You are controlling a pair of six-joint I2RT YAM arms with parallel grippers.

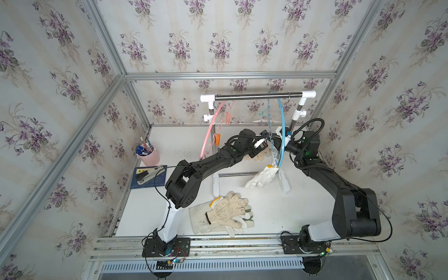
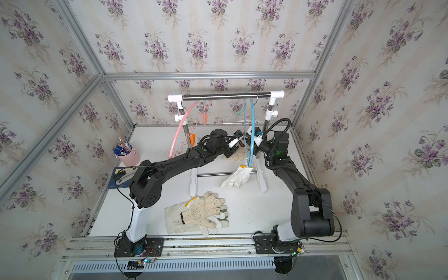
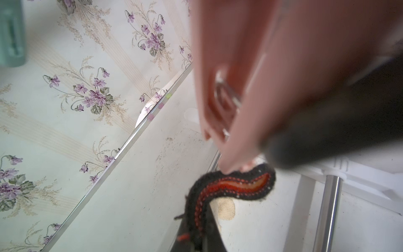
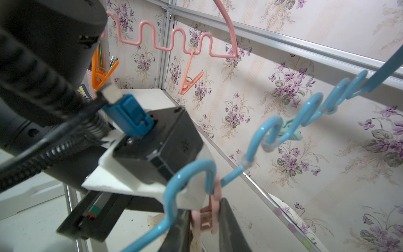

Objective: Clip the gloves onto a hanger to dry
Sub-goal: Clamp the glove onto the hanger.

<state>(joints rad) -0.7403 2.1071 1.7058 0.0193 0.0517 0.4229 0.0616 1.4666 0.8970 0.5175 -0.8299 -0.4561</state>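
- White surface (image 1: 303,213), floral walls: glove pile (image 1: 225,213) near centre, white glove (image 1: 261,178) clipped on blue hanger (image 4: 251,150).
- Left tool (image 3: 199,237) clamps beige glove (image 1: 260,155) cuff; right tool (image 4: 206,227) squeezes pink clip (image 4: 217,189).
- Hanger wire hangs between tools.

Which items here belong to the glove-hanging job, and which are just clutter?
Job: blue hanger, pink clip, white glove already clipped, beige glove held at the clip, glove pile, rack.
Lying about: pen cup, stapler, blue book.
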